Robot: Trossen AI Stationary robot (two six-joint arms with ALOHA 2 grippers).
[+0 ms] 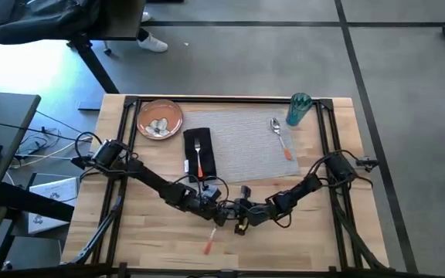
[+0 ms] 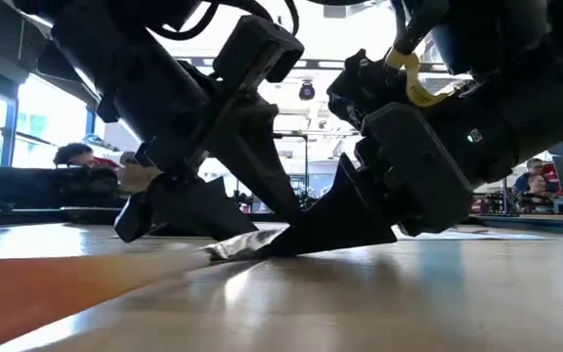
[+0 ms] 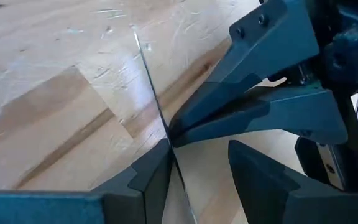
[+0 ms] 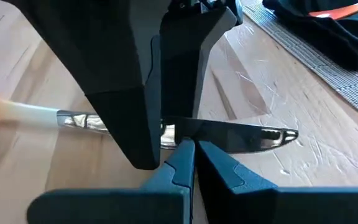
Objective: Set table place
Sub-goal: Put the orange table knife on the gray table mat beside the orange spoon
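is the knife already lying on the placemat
No, the knife lies on the bare wood table in front of the placemat, with both sets of fingers closed in on its blade.

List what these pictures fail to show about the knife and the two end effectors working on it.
- Knife blade: in the right wrist view its middle is hidden behind the left end effector.
- Knife handle: same view, blurred and cut off by the picture's edge.
- Knife in the high view: mostly covered by both arms.
- Right end effector: whether it actually pinches the blade is unclear.
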